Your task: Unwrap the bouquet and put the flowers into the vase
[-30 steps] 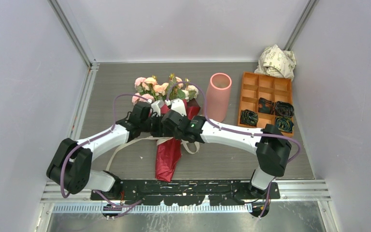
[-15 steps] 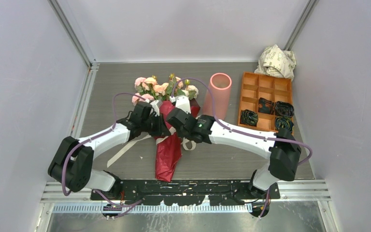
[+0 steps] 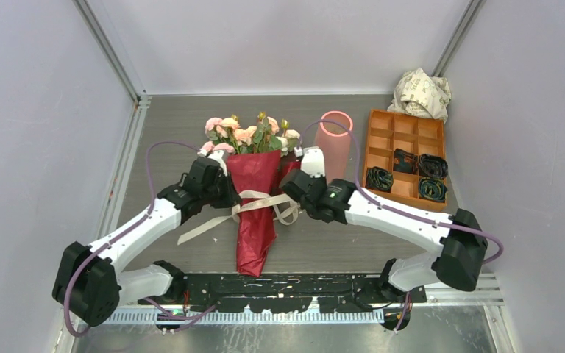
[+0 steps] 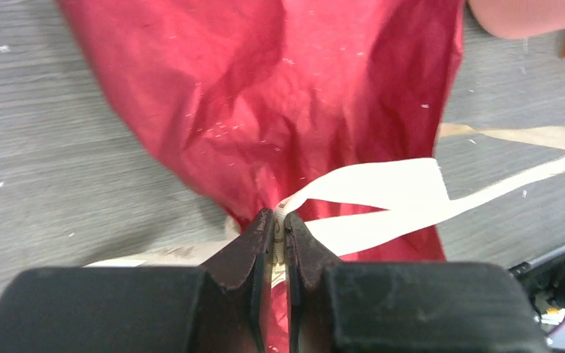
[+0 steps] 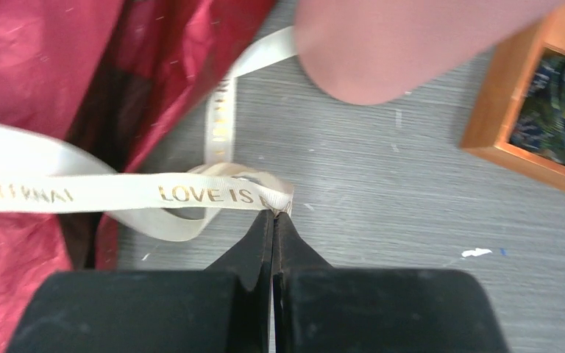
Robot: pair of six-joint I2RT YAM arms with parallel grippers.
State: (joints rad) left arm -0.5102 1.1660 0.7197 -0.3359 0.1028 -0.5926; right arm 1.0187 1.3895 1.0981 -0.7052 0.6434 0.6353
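Observation:
The bouquet lies mid-table, its dark red paper (image 3: pixel 256 220) pointing toward me and its flowers (image 3: pixel 246 134), pink and peach roses, at the far end. A cream ribbon (image 3: pixel 261 201) stretches across the paper. At the paper's left edge my left gripper (image 3: pixel 226 195) is shut on the ribbon (image 4: pixel 382 193), which is pinched between the fingertips of the gripper (image 4: pixel 278 219). On the paper's right side my right gripper (image 3: pixel 289 193) is shut on the other ribbon end (image 5: pixel 199 194), printed "LOVE IS", at the tips of the gripper (image 5: pixel 274 215). The pink vase (image 3: pixel 333 147) stands upright to the right of the flowers.
An orange compartment tray (image 3: pixel 406 121) with dark items sits right of the vase, with a crumpled white paper ball (image 3: pixel 421 92) behind it. A loose ribbon tail (image 3: pixel 199 229) trails left of the paper. The vase base (image 5: pixel 412 51) is close to the right gripper.
The two grippers moved apart, the left to the left and the right to the right, drawing the ribbon taut across the paper. The left gripper closed on the ribbon.

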